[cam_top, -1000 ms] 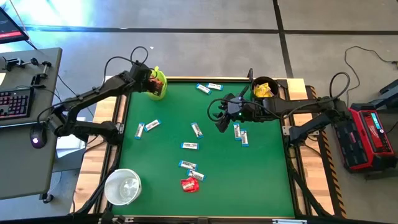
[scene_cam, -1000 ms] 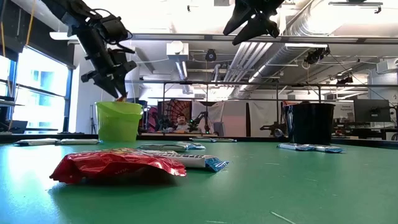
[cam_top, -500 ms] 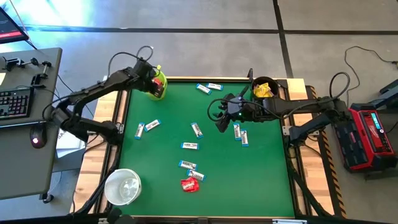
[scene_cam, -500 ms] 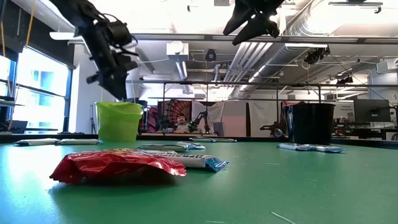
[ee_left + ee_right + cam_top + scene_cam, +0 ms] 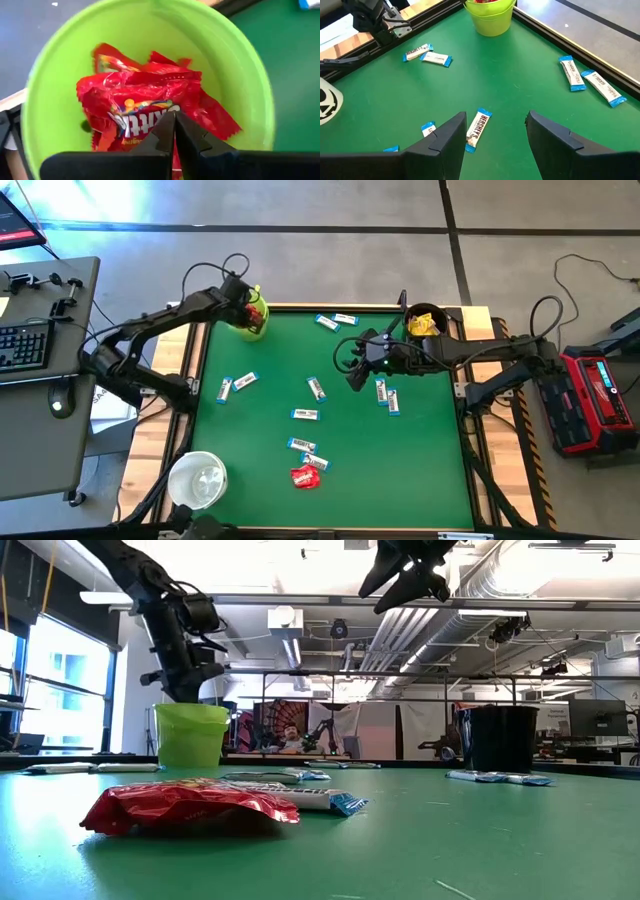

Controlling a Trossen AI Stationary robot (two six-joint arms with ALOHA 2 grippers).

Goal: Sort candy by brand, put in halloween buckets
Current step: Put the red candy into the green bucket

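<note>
My left gripper (image 5: 175,120) is shut and reaches down into the lime green bucket (image 5: 252,318) at the table's far left corner. Red packets (image 5: 145,100) lie in that bucket. My right gripper (image 5: 495,120) stands open, high over the table's middle, above a white-and-blue bar (image 5: 477,130). The black bucket (image 5: 424,323) at the far right holds yellow packets (image 5: 422,326). The white bucket (image 5: 198,480) stands at the near left. Several white-and-blue bars (image 5: 316,388) and one red packet (image 5: 303,477) lie flat on the green table.
A raised wooden frame (image 5: 480,470) borders the green table. A desk with a keyboard (image 5: 25,345) stands off the left side. A red device (image 5: 595,395) sits on the floor to the right. Bare green surface lies at the near right (image 5: 410,470).
My left gripper has shut its fingers inside the green bucket and has sunk a little and moved toward the table's far edge. My right gripper has kept still and open.
</note>
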